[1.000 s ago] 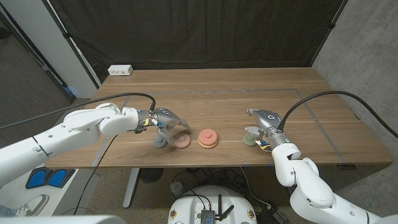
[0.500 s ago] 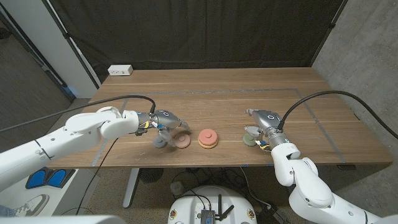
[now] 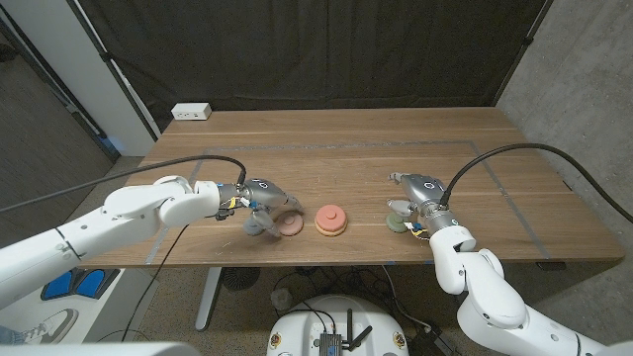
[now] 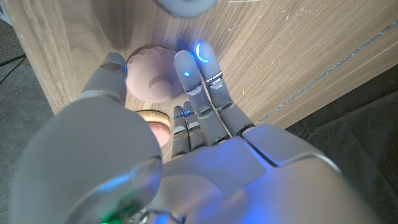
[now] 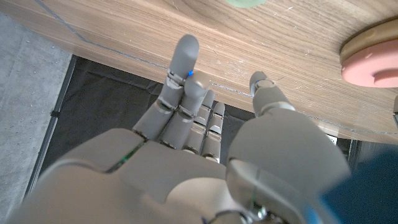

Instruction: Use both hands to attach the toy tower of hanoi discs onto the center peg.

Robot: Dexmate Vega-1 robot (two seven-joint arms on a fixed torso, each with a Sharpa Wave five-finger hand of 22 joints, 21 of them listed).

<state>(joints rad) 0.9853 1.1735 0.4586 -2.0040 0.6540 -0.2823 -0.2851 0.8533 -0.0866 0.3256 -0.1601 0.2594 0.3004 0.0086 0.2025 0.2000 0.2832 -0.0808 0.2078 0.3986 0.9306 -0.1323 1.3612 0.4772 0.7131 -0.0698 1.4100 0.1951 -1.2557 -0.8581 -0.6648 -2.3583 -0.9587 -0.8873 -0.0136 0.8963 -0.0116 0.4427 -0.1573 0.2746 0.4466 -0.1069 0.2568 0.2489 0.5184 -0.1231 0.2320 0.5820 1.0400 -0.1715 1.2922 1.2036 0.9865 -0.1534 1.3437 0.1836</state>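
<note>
Wide wooden tabletop (image 3: 336, 148) here, warm brown planks with a faint taped rectangle marked across it, a dark curtain (image 3: 297, 49) hanging behind and a grey wall (image 3: 584, 79) off to the robot's right. Back at the far left corner of the tabletop sits a white power strip (image 3: 191, 112).

Down near the front edge, the center peg (image 3: 329, 220): a tan base with a pink disc already on it, a pink knob poking up. Just to its left lies the mauve disc (image 3: 289, 225), flat on the wood, and beside that a grey disc (image 3: 255, 226), partly under the left hand (image 3: 265, 196). That hand hovers over the two discs, fingers spread, thumb apart; the left wrist view has the fingertips (image 4: 204, 56) right at the mauve disc's edge, gripping nothing.

Over on the other side, the right hand (image 3: 415, 194) stands near the green disc (image 3: 398, 224), which sits on the tabletop right of the peg. Fingers extended and apart in the right wrist view, holding nothing. Black cables trail from both wrists
</note>
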